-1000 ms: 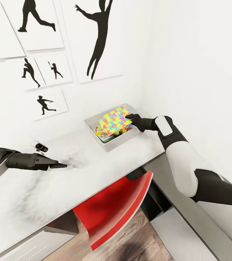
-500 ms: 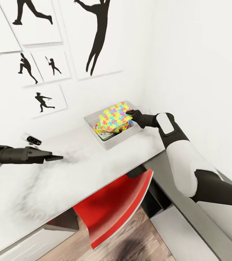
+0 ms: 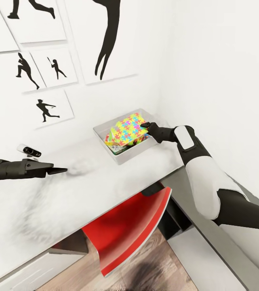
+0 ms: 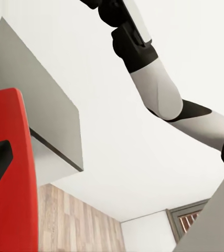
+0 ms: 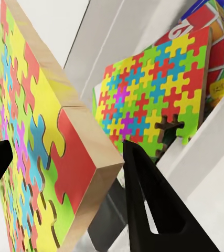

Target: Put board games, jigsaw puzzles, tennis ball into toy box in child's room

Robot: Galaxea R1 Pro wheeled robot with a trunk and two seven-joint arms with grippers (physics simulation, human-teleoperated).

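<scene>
Jigsaw puzzle (image 3: 128, 128) sits clamped by its near corner btwn right gripper (image 3: 146, 127) fingers, tilted over toy box (image 3: 102, 132) on table (image 3: 105, 186), long axis running away from gripper. Second puzzle (image 5: 153, 105) lies inside box. Left gripper (image 3: 58, 170) wide open, holding nothing.

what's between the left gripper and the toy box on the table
In the head view, only bare white table top lies between the left gripper and the toy box; nothing stands there.
</scene>
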